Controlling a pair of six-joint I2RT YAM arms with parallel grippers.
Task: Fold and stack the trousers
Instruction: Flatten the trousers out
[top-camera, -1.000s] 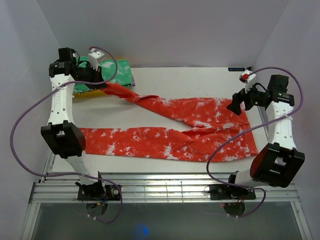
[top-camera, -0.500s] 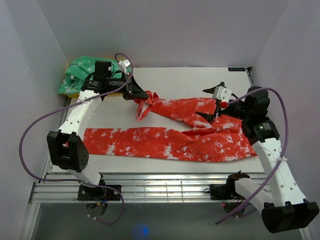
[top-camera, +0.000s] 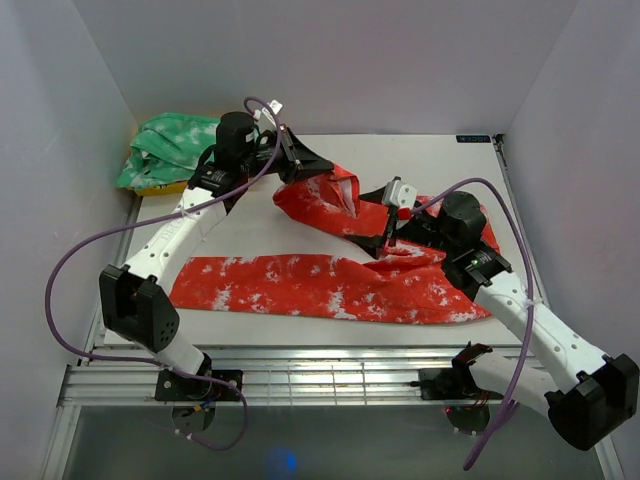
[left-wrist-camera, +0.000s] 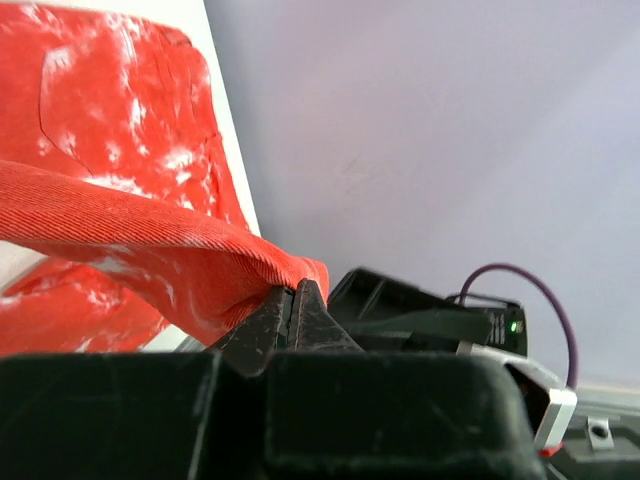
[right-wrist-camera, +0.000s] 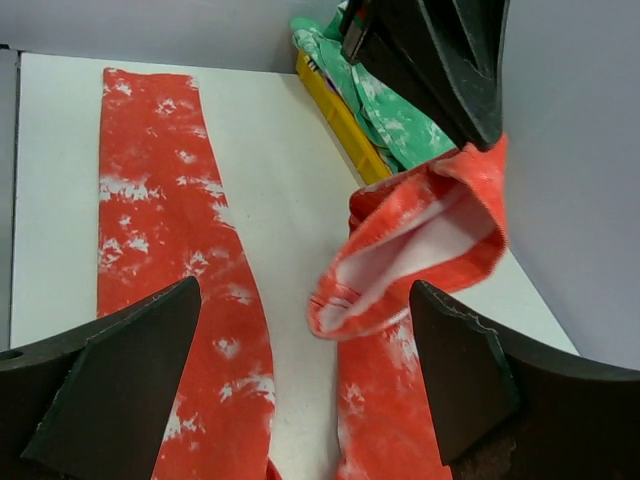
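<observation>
Red-orange soft cloth trousers with white tie-dye splotches (top-camera: 300, 285) sprawl across the white table (top-camera: 430, 155). One leg lies flat along the near side. The other leg rises off the surface toward the far edge, its cuff (right-wrist-camera: 420, 240) hanging open and showing pale lining.

The left gripper (left-wrist-camera: 293, 300) is clamped tight on that leg's hem, holding it in the air. The right gripper (top-camera: 380, 222) hovers high over the middle of the garment, fingers spread wide with nothing between them.

This looks like the first fold, lifted leg being brought lengthwise over the rest. The next move probably calls for the free claw to pin or catch the cloth so the carried end lands flat and square.

Bare table lies along the far side and between the two legs. The green white-mottled garment (top-camera: 170, 145) and yellow bin (right-wrist-camera: 340, 120) sit in the far-left corner, apart from the lifted leg. Side walls close in on both arms.
</observation>
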